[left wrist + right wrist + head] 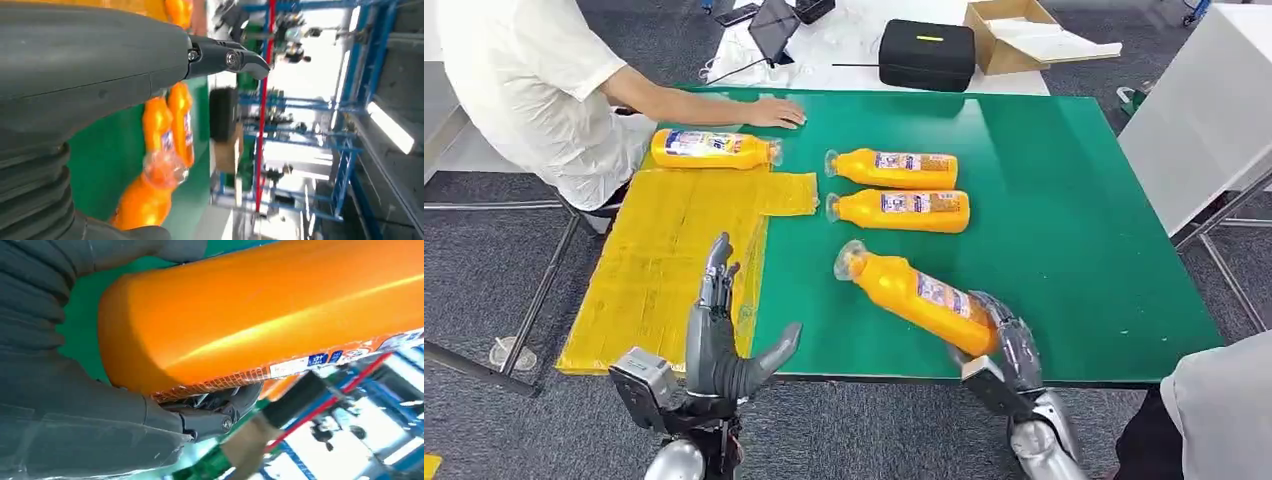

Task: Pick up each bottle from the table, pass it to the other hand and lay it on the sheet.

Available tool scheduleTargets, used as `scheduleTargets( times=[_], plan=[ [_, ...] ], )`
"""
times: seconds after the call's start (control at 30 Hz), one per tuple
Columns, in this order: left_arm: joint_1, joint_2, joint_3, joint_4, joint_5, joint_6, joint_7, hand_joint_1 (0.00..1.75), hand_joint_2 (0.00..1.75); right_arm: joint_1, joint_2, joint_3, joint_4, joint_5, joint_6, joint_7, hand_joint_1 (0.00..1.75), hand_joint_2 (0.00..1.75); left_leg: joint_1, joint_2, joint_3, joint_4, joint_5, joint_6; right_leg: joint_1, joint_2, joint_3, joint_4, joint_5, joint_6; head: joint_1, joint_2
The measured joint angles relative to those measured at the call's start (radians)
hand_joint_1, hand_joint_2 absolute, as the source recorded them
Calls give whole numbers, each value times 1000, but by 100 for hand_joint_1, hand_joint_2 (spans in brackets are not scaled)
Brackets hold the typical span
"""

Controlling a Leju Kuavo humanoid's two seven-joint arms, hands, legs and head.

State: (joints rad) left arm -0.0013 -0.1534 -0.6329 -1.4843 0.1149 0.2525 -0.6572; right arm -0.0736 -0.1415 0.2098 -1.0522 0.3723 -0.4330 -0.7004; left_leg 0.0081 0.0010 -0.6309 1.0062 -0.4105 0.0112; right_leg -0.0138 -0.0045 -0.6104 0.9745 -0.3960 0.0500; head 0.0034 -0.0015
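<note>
Four orange bottles are lying about: one on the yellow sheet (pixel 664 250), two on the green table (pixel 1074 200), and the nearest bottle (pixel 914 290) is being clamped at its base by the right hand (pixel 1009 345), neck angling toward the left hand (pixel 724 340), which is waiting spread and empty to take it

orange bottles (pixel 919 292) w/ blue-white labels, yellow sheet (pixel 664 262), green table (pixel 1064 230) (black case (pixel 927 55) behind).
</note>
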Motion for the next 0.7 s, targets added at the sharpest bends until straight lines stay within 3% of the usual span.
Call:
scheduleTargets(
  times=[0.3,0.7],
  plan=[
    [9,0,8,26,148,-108,146,0,175,30,33,69,-149,-27,-4,0,175,175,0,0,0,0,0,0,0,0,0,0,0,0,0,0],
    [9,0,9,81,189,-153,170,0,175,28,61,122,-164,-21,5,0,164,175,0,0,0,0,0,0,0,0,0,0,0,1,0,0]
  ],
)
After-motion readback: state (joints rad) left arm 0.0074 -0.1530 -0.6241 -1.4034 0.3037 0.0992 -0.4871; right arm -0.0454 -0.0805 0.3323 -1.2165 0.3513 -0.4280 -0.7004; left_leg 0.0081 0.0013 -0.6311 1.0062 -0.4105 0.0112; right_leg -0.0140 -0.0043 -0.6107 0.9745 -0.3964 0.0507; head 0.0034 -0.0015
